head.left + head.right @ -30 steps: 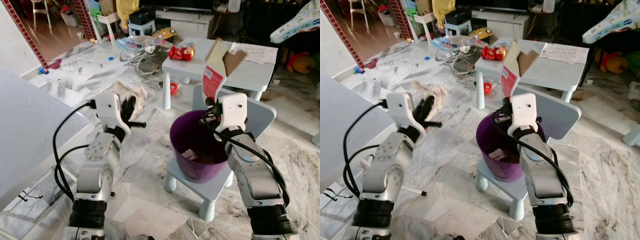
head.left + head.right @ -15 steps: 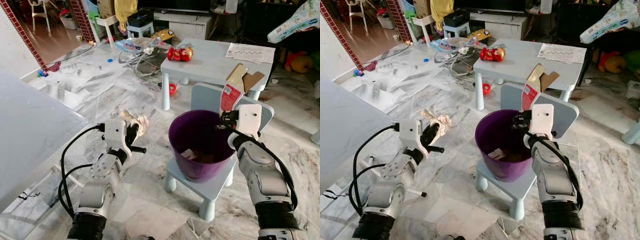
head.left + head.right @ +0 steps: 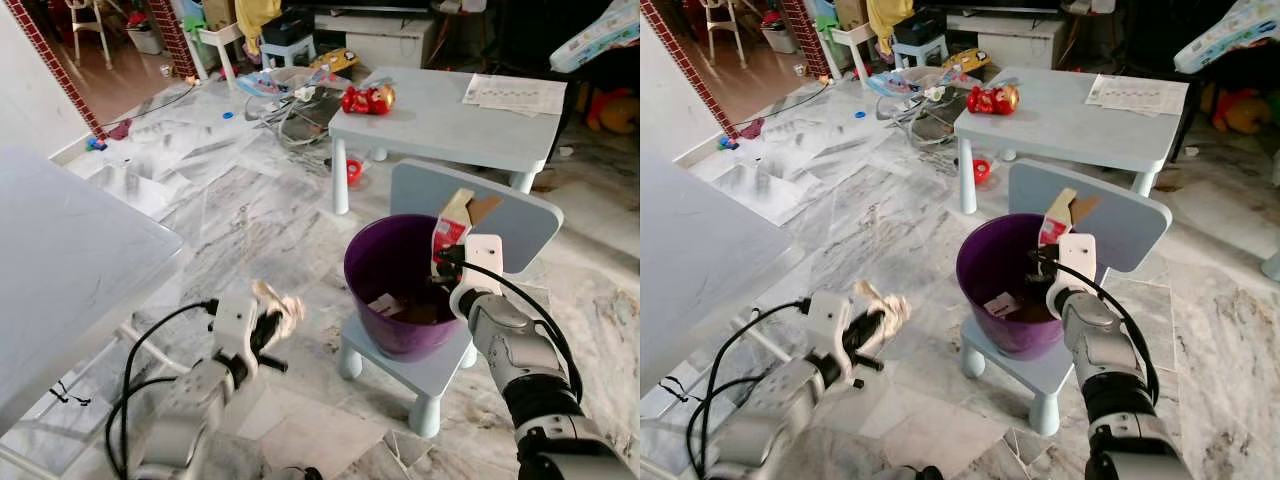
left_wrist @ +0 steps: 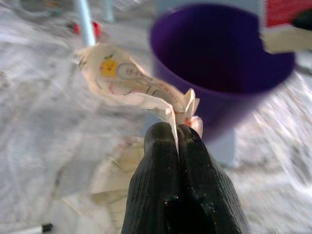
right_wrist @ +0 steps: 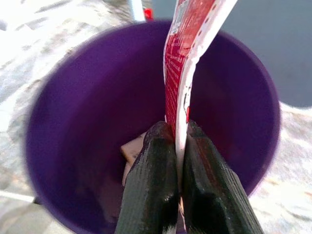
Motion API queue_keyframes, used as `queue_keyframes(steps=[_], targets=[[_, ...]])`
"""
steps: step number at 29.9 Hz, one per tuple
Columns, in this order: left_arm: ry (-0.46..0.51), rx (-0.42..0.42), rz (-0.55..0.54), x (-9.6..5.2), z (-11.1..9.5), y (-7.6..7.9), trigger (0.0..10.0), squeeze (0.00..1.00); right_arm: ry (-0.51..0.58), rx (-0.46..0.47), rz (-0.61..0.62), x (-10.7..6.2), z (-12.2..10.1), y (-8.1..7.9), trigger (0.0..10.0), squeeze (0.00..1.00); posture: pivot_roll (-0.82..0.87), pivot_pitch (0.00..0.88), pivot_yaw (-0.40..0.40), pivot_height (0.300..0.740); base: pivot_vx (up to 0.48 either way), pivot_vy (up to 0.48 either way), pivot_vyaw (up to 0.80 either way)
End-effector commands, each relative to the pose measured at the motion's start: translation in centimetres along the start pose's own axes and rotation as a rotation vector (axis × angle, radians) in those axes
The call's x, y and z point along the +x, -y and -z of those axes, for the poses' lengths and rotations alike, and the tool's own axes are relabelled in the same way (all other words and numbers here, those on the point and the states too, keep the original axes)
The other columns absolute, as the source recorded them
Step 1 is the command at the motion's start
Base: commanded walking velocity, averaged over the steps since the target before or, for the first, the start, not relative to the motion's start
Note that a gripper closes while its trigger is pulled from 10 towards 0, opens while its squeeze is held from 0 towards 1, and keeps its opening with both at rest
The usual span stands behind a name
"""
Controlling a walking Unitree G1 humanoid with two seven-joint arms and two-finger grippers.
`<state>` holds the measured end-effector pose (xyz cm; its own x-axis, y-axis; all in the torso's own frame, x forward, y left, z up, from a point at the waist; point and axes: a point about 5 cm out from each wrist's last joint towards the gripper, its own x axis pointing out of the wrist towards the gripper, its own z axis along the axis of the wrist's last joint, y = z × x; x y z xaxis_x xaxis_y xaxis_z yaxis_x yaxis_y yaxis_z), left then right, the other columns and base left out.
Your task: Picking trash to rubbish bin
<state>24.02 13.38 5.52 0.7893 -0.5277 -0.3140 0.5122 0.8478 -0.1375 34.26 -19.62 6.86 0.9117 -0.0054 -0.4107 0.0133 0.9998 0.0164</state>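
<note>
Right claw [image 5: 176, 134]: fingers pressed together on a red-and-white carton [image 3: 450, 222], held upright over the right rim of the purple bin [image 3: 375, 262].
Purple bin: directly ahead of and below the right claw, standing on a small pale-blue chair [image 3: 520, 222]; scraps lie inside.
Left claw [image 4: 176, 134]: pinching a crumpled paper wrapper [image 4: 131, 85], low above the marble floor [image 3: 240, 200].
Bin from left claw: ahead, well apart.
</note>
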Motion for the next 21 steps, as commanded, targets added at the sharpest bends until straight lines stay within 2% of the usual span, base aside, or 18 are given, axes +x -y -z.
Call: queue_keyframes(steps=[1,3,4,5,6,13,21], targets=[[-0.006,0.010,0.047,-0.3,-0.3,0.4,10.0,0.00,-0.005,0.000,0.002,0.2,0.0,-0.2,10.0,0.00,0.07,0.146,0.166,0.740,0.000,0.000,0.00],[-0.012,0.027,0.068,-0.6,-0.2,0.8,10.0,0.00,-0.008,0.011,0.012,0.4,0.2,0.0,10.0,0.00,0.08,0.155,0.174,0.740,0.000,0.000,0.00],[-0.016,0.040,0.077,-0.9,-0.3,1.0,10.0,0.00,-0.010,0.028,0.011,0.4,0.3,0.1,10.0,0.08,0.09,0.162,0.178,0.740,0.000,0.000,0.00],[-0.018,0.051,0.088,-1.0,-0.4,1.1,10.0,0.00,-0.015,0.043,0.008,0.5,0.4,0.1,10.0,0.08,0.09,0.162,0.178,0.740,0.000,0.000,0.00],[-0.023,0.055,0.104,-1.4,-0.6,1.5,10.0,0.00,-0.013,0.073,0.006,0.6,0.5,0.1,10.0,1.00,0.10,0.171,0.182,0.740,0.000,0.000,0.00],[-0.037,0.057,0.101,-2.3,-1.0,1.4,10.0,0.00,-0.004,0.101,-0.036,0.9,0.2,-0.3,10.0,1.00,0.12,0.189,0.182,0.740,0.000,0.000,0.00],[-0.044,0.049,0.097,-2.3,-1.0,1.7,10.0,0.00,0.012,0.100,-0.071,1.1,-0.2,-0.7,10.0,1.00,0.11,0.192,0.177,0.740,0.000,0.000,0.00]])
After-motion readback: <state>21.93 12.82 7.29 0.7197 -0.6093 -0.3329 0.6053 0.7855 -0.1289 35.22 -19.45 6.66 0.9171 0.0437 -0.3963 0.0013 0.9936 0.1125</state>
